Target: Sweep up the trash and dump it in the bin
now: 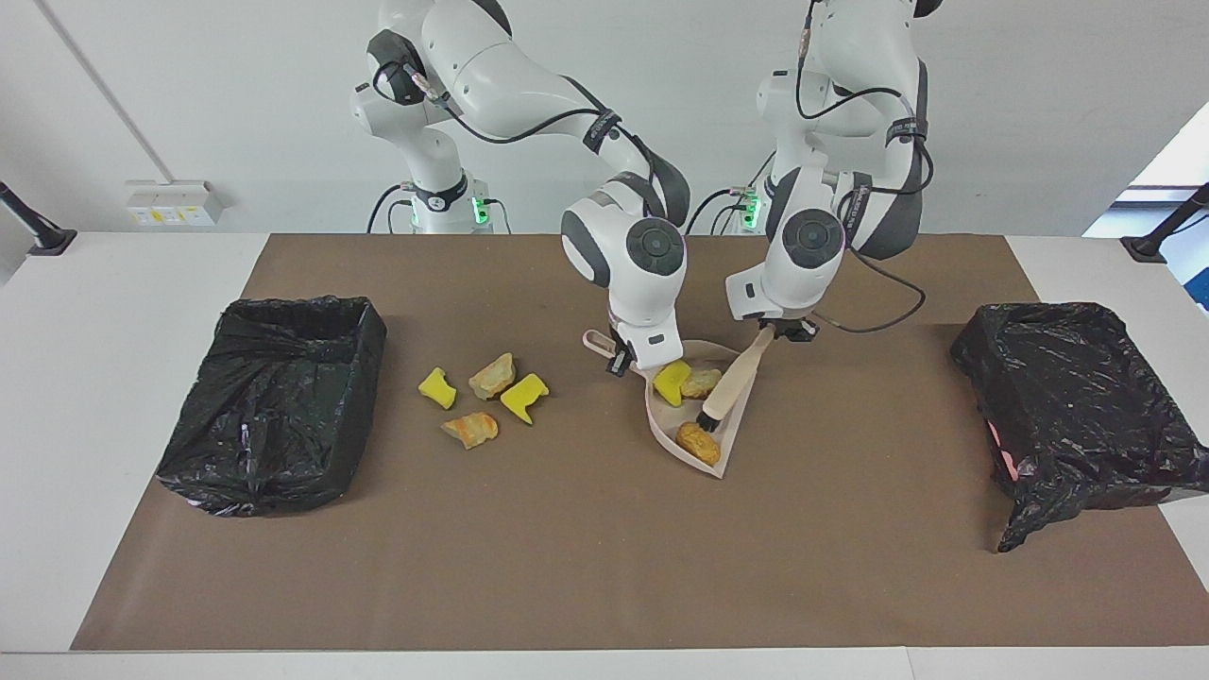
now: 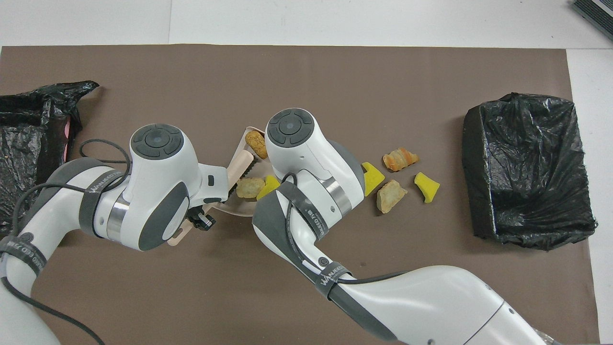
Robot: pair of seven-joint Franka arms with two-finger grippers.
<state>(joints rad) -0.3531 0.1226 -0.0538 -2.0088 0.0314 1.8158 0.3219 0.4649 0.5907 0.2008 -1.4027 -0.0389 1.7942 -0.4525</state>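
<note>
Trash lies in two groups: three scraps (image 1: 688, 384) sit inside the beige dustpan (image 1: 727, 451) at mid-worktop, and four scraps (image 1: 484, 397) rest on the mat toward the right arm's end. In the pan, a yellow sponge-like chunk and a tan lump lie just beside each other nearer the robots; an orange lump lies at the pan's lip. The right tool (image 1: 625, 359), wrist pointing straight down, is clamped on the dustpan's handle. The left tool (image 1: 776, 328) hangs over the pan, closed around the handle of a wooden brush (image 1: 729, 385), which slants down so that its dark bristles meet the pan floor between the lumps. A brown mat (image 1: 586, 557) covers the white worktop (image 1: 104, 274); a pale wall rises at the robots' end. Two bins lined with crinkled black plastic stand on the mat: one bin (image 1: 274, 406) at the right arm's end, another bin (image 1: 1077, 406) at the left arm's end.
</note>
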